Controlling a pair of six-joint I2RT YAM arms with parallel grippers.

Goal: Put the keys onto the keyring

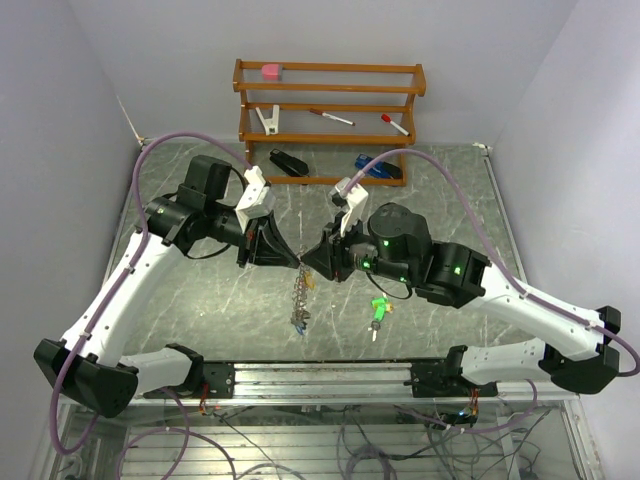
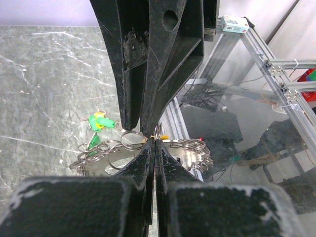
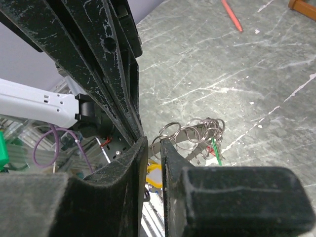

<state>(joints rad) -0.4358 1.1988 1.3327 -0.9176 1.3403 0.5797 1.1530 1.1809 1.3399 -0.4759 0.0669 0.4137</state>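
My left gripper and right gripper meet tip to tip above the middle of the table. Between them they hold the keyring, whose small keys and rings hang down below the tips. In the left wrist view my left gripper is shut on the thin ring wire, with small rings on either side. In the right wrist view my right gripper pinches the ring band with a narrow gap; a yellow key shows behind it. A green key lies loose on the table and also shows in the left wrist view.
A wooden rack stands at the back with a pink eraser, a white clip and two red-capped pens. A black stapler and a blue item lie in its lowest level. The metal rail runs along the front edge.
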